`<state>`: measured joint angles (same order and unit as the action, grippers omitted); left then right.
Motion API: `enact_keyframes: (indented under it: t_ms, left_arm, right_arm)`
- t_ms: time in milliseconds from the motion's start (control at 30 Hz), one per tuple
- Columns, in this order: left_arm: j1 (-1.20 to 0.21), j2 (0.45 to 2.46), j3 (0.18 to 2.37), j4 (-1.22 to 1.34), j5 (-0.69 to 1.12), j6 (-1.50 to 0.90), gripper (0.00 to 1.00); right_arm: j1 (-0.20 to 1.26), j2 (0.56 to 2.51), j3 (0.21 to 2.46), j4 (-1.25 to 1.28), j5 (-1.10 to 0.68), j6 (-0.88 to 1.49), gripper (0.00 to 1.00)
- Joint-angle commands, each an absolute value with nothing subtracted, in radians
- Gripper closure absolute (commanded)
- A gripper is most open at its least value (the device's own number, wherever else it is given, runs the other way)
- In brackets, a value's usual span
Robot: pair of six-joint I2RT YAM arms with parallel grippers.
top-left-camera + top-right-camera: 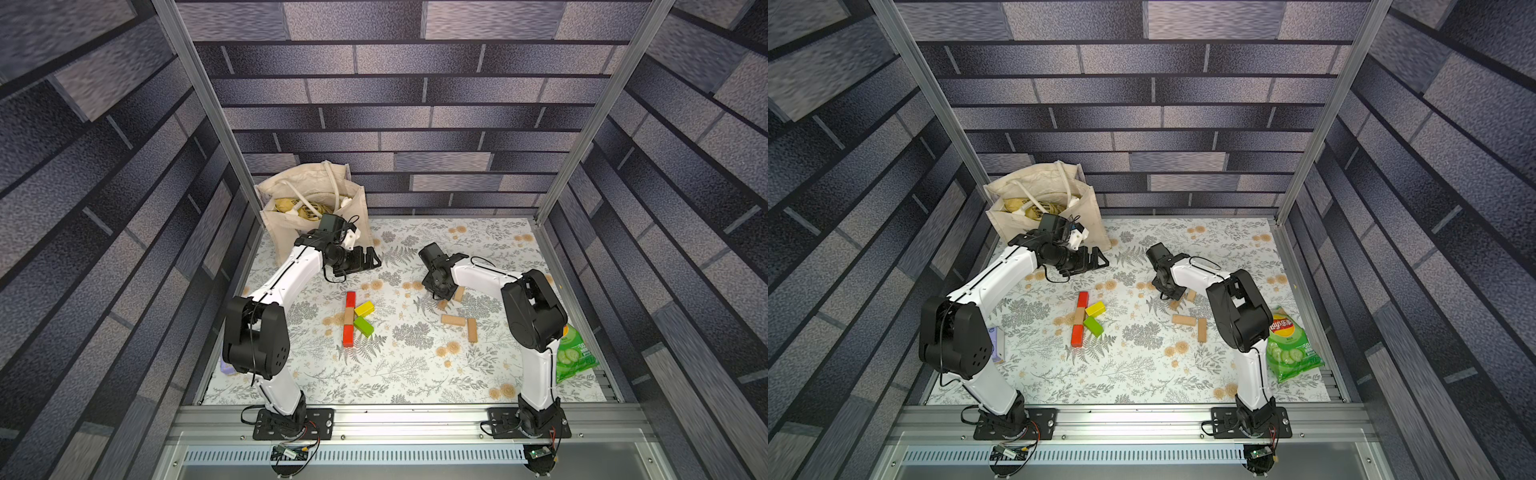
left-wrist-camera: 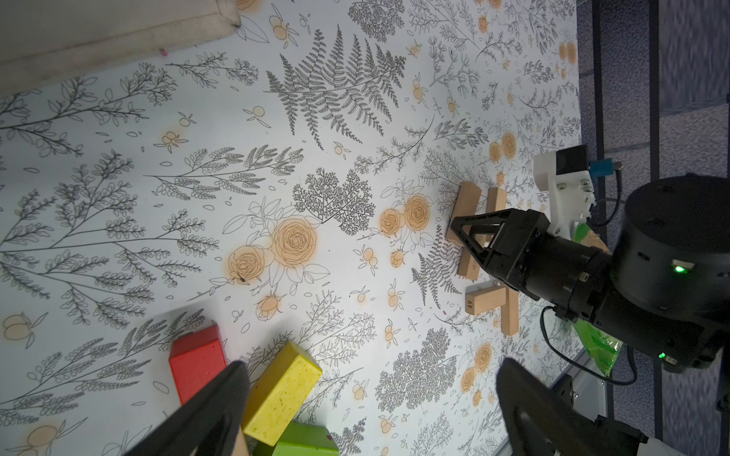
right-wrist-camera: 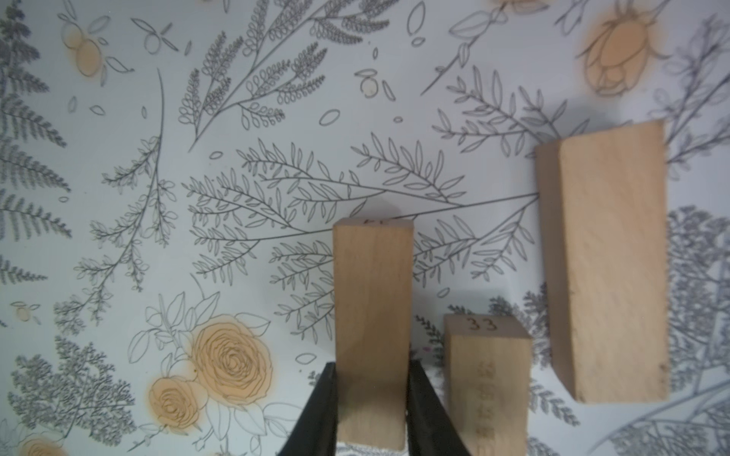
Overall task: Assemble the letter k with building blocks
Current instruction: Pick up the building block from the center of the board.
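A flat coloured letter k (image 1: pixel 353 318) lies mid-mat: a red block (image 1: pixel 350 299), a tan one and another red one (image 1: pixel 348 336) form the spine, while a yellow block (image 1: pixel 364 308) and a green block (image 1: pixel 363 326) branch off. My right gripper (image 3: pixel 372 369) is shut on a tan block (image 3: pixel 373 296) among loose tan building blocks (image 1: pixel 453 320) to the right; one beside it is marked 33 (image 3: pixel 488 379). My left gripper (image 1: pixel 365 259) hangs open behind the k, with nothing between its fingers (image 2: pixel 233 379); the yellow block (image 2: pixel 282 395) shows near one finger.
A canvas tote bag (image 1: pixel 307 208) stands at the back left, right behind the left arm. A green chip bag (image 1: pixel 1289 353) lies at the right edge beside the right arm's base. A purple pack (image 1: pixel 998 345) lies at the left edge. Metal posts frame the mat.
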<state>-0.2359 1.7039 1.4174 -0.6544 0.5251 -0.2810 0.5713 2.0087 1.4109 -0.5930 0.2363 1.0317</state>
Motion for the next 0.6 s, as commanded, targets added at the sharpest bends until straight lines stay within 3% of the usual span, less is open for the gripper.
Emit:
enact_keyframes:
  t_ms: [0, 267, 567]
  left_arm:
    - [-0.228, 1.715, 1.453, -0.697, 0.595, -0.281, 0.00]
    - [-0.223, 1.706, 1.452, -0.701, 0.604, -0.296, 0.00]
    - [-0.227, 1.688, 1.456, -0.707, 0.601, -0.302, 0.00]
  right_arm:
    - [0.575, 1.940, 1.413, -0.632, 0.267, 0.895, 0.86]
    - [0.599, 1.893, 1.451, -0.654, 0.201, 0.704, 0.88]
    - [0.650, 1.877, 1.439, -0.665, 0.174, 0.722, 0.89]
